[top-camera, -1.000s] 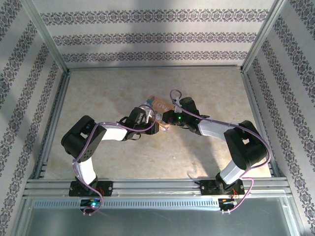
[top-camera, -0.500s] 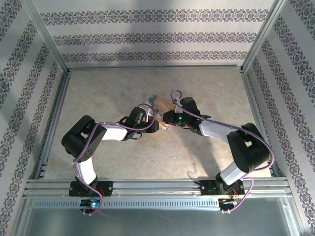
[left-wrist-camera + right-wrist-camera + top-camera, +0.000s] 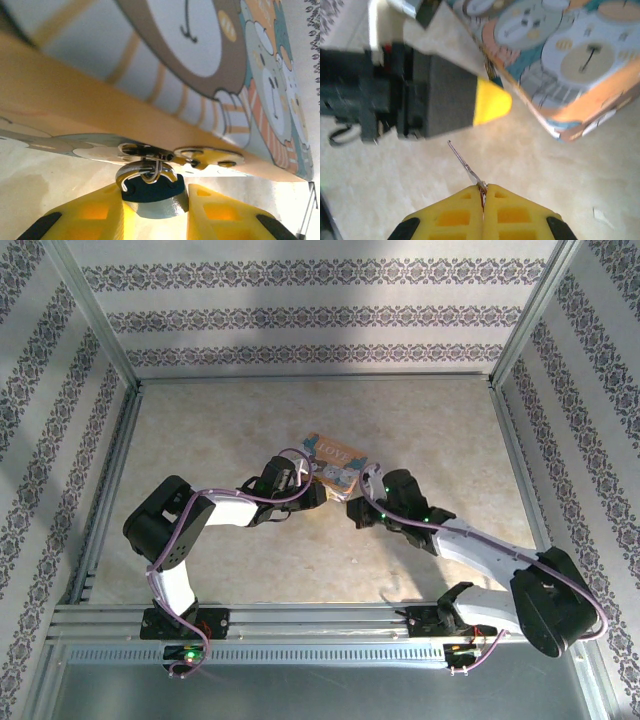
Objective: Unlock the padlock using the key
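Box (image 3: 100, 105) is showing a smooth printed face, faintly glossy; its orange edge is looking matt. Key (image 3: 466, 164) is gleaming as bare metal. Right gripper (image 3: 483, 189) is reading as matt yellow plastic. Blue piece (image 3: 150, 190) is possibly plastic, blurry. Table (image 3: 545, 180) is looking matt.

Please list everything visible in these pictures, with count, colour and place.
box: one, orange with cartoon bears and white LOVE lettering, middle of the table.
padlock: one, small, dark blue with silvery loop, on the box's gold clasp, between the left fingers.
key: one, thin, silvery, sticking out of the shut right fingers, apart from the box.
table: one, beige, under everything.
walls: three, white with dark patterned stripes, around the table.
rails: several, silver, along the table's edges.
arms: two, black and white with purple cables; left arm and right arm bolted at the near edge.
fingers: two pairs, yellow, both beside the box.
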Action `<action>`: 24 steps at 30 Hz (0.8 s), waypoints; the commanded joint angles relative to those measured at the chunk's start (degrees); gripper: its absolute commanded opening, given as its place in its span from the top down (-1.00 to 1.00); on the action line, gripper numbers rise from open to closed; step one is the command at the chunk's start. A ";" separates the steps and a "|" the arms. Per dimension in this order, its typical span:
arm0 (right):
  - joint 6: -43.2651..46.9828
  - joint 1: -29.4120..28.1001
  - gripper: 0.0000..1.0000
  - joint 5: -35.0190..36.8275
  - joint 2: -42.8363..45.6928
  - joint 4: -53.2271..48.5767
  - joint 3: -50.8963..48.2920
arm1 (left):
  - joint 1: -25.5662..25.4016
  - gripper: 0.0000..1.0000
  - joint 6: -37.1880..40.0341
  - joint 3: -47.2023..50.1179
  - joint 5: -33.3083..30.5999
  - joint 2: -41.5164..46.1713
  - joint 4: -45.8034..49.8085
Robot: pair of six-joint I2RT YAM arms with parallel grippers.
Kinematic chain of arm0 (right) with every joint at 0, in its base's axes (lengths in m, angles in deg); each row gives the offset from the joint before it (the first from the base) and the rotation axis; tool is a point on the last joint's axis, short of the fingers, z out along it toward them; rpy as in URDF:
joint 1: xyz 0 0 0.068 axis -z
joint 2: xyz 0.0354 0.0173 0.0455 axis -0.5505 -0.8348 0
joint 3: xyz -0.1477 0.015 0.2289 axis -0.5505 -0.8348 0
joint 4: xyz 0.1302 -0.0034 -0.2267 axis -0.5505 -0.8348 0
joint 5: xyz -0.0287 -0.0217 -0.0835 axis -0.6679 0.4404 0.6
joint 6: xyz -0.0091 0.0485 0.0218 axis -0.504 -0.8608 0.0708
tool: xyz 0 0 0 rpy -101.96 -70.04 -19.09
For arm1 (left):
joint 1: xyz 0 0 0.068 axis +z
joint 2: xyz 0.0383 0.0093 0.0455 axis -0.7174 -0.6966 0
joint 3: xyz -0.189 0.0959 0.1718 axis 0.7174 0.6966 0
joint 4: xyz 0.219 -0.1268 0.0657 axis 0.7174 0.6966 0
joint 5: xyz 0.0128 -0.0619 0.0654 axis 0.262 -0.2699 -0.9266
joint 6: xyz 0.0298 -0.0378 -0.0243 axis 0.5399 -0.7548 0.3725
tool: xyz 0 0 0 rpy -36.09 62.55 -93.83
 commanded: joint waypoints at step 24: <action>0.85 -8.12 1.00 17.66 -14.31 14.06 -1.88 | -1.20 0.54 -5.06 -1.74 2.61 0.65 -3.31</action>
